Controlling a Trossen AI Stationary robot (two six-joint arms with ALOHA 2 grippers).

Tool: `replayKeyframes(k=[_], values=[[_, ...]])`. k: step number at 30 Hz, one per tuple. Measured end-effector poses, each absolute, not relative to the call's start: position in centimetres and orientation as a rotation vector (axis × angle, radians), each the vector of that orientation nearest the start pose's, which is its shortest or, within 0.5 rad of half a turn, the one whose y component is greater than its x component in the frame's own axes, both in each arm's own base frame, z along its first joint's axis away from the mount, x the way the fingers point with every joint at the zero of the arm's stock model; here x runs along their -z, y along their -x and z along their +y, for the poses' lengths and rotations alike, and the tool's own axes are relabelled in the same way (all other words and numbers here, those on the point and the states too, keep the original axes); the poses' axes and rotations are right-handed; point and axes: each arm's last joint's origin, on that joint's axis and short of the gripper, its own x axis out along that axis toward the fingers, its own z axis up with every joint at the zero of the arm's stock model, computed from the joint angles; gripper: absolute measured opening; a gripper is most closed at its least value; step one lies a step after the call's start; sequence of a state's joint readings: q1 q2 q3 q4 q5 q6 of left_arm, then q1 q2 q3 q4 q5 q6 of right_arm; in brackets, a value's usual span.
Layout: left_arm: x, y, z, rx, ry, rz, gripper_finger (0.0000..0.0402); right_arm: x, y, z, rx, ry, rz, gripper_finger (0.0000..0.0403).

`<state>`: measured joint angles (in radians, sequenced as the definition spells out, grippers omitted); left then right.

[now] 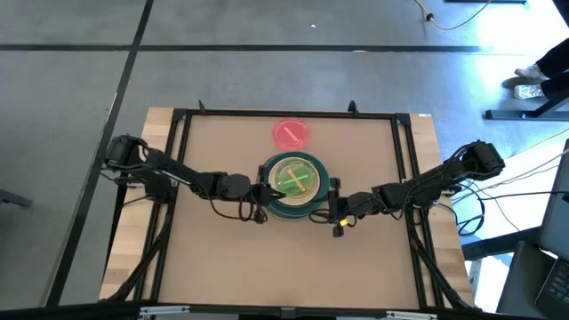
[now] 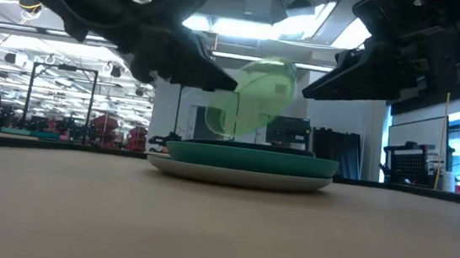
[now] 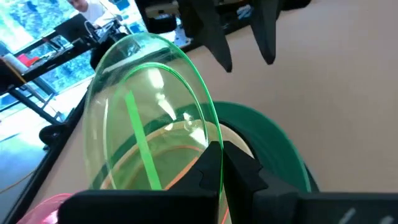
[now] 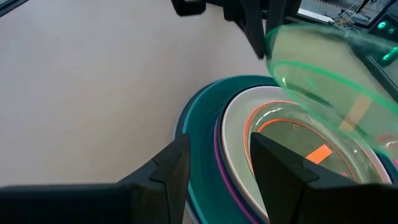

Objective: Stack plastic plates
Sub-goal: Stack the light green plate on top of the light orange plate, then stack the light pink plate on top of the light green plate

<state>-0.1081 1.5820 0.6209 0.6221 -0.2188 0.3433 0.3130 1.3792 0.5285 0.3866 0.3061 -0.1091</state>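
A small clear green plate (image 2: 254, 97) is tilted up above a stack of plates (image 1: 293, 182) in the middle of the table. The stack shows a grey plate (image 2: 238, 176) lowest, a teal one (image 4: 199, 118) above it, then magenta, white and orange rims inside. My left gripper (image 3: 222, 168) is shut on the green plate at the stack's left side. My right gripper (image 4: 221, 168) is open at the stack's right side, hovering over its rim and touching nothing. A small pink plate (image 1: 291, 133) lies flat on the table beyond the stack. My left gripper pinches the green plate by its rim (image 3: 208, 134) between the two fingers, coming from the table's left and slanting downward. The plate is lifted clear of the stack and tilted steeply, its far edge raised and its underside toward the stack.
The table has a black frame (image 1: 284, 114) round its edges. Bare brown tabletop (image 1: 284, 267) lies near and to both sides of the stack. The room behind holds stands and equipment; a person's shoe (image 1: 531, 82) shows on the floor far right.
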Motion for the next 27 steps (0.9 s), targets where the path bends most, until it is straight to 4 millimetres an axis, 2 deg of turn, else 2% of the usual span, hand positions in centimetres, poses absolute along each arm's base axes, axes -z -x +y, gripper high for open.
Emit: replayKeyframes(k=[12,23,27], values=[[-14.3,-30.9,-1.7,-0.070,-0.385,0.426,0.0013,-17.5,-25.2,7.2,-0.031,0.249,0.442,0.0159],[-14.2,-30.9,-1.6,-0.092,-0.309,0.429,0.0097,-17.5,-25.2,7.2,-0.031,0.250,0.444,0.0159],[-14.8,-30.7,-1.5,-0.130,-0.280,0.414,0.0120,-17.4,-25.1,7.2,-0.031,0.253,0.455,0.0159]])
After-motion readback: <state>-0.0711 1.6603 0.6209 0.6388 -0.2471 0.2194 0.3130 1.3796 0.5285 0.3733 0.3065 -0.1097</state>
